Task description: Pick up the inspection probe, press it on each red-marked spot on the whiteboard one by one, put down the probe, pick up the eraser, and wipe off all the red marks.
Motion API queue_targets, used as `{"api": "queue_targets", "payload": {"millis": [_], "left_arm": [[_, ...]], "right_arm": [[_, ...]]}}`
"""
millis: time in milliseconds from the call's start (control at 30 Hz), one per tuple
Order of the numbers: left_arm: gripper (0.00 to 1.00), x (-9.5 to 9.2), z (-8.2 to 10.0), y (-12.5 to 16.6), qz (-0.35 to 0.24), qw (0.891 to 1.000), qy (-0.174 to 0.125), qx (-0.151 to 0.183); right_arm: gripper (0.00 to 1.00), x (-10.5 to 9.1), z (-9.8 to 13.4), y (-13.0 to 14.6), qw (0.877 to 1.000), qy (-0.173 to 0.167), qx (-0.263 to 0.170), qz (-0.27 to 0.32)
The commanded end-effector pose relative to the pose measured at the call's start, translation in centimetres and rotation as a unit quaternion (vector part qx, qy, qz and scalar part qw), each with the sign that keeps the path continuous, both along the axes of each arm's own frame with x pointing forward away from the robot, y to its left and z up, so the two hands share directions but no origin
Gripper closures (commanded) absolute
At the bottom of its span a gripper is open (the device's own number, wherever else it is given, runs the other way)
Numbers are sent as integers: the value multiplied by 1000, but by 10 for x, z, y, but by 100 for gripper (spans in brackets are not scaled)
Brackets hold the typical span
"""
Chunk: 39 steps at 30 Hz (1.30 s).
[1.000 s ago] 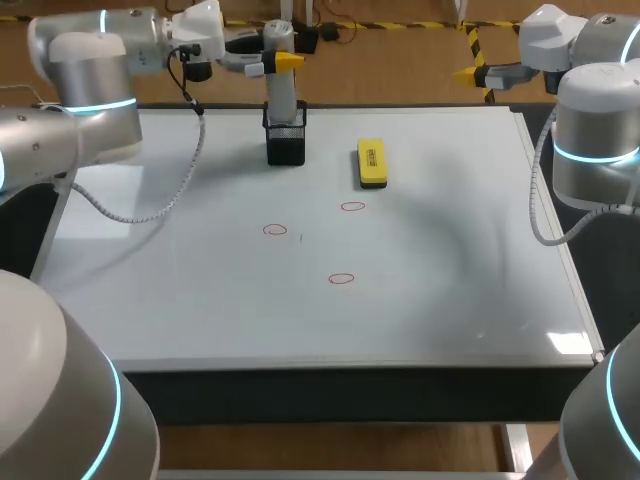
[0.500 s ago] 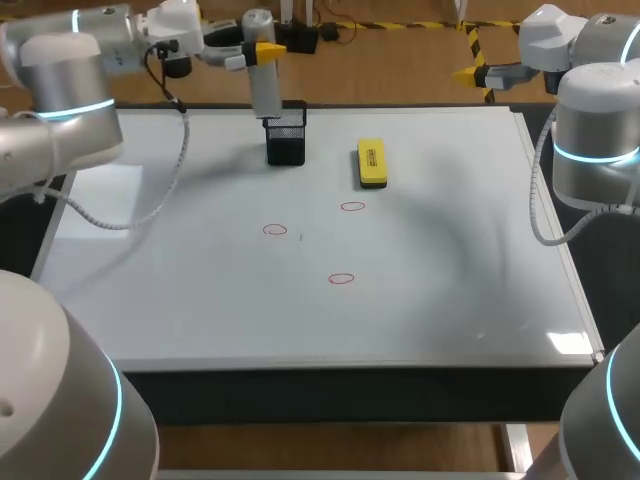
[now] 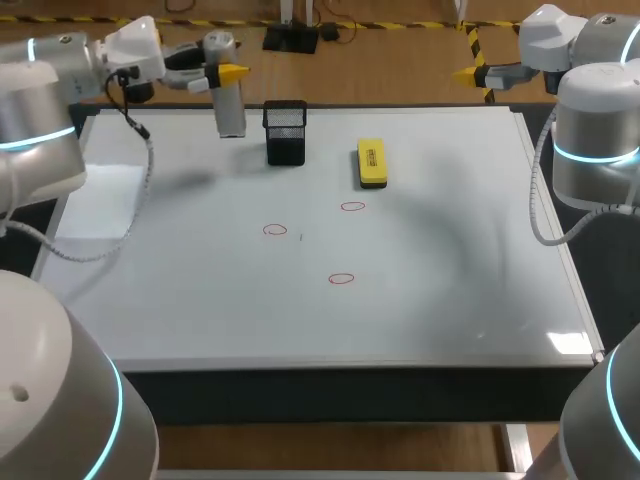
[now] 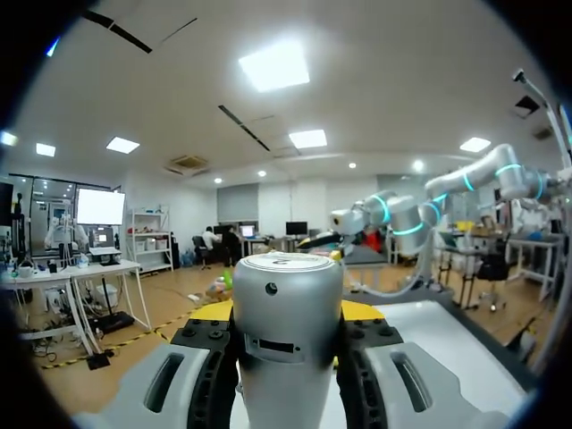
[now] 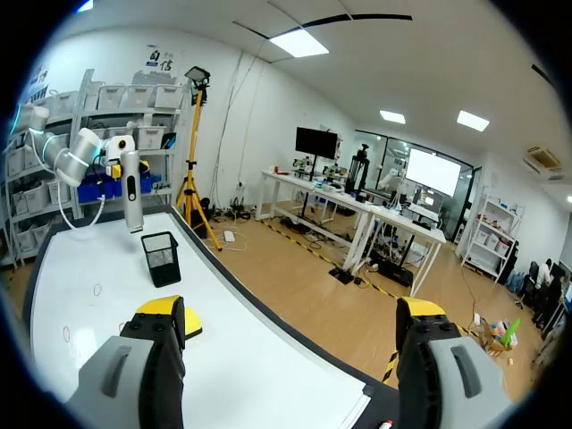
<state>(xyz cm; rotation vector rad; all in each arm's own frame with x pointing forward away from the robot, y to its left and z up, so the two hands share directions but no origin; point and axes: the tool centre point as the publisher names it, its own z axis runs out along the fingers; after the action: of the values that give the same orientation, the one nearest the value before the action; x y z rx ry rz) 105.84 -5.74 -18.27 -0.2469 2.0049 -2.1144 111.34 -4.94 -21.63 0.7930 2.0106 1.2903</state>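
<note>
Left gripper (image 3: 226, 72) pinches probe (image 3: 231, 118) upright, aloft beside mesh holder (image 3: 286, 135); right gripper (image 5: 290, 313) spread.

One white whiteboard (image 3: 450, 290) tops the table. It carries three red oval marker marks. Taking the board's middle as the clock's centre in the head view, one mark (image 3: 275, 230) lies at 9 o'clock, a second mark (image 3: 352, 207) at 1 o'clock and a third mark (image 3: 341, 279) at 5 o'clock.

There is one black wire-mesh holder (image 3: 286, 133) at 11 o'clock and one yellow rectangular eraser (image 3: 371, 163) at 1 o'clock, farther out than the mark there.

There is one silver cylindrical metal probe (image 3: 229, 105), at 11 o'clock beyond the holder.

Two grey robot arms count in, the left arm (image 3: 40, 110) and the right arm (image 3: 595, 130). There are two grippers, the left gripper (image 3: 228, 72) and the right gripper (image 5: 292, 313).
</note>
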Motion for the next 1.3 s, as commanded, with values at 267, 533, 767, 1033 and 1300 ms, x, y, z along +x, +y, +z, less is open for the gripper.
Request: {"api": "queue_targets", "payload": {"millis": [267, 533, 767, 1033, 1300], "left_arm": [[100, -14, -27, 32, 23, 1000, 2, -2], [100, -14, -41, 52, 31, 999, -3, 7], [100, -9, -47, 64, 37, 999, 0, 10], [100, -9, -47, 64, 38, 999, 0, 11], [100, -9, -47, 64, 38, 999, 0, 11]], "right_arm": [[0, 0, 0, 0, 1000, 1, 0, 0], [0, 0, 0, 0, 1000, 1, 0, 0], [0, 0, 0, 0, 1000, 1, 0, 0], [0, 0, 0, 0, 1000, 1, 0, 0], [0, 0, 0, 0, 1000, 1, 0, 0]]}}
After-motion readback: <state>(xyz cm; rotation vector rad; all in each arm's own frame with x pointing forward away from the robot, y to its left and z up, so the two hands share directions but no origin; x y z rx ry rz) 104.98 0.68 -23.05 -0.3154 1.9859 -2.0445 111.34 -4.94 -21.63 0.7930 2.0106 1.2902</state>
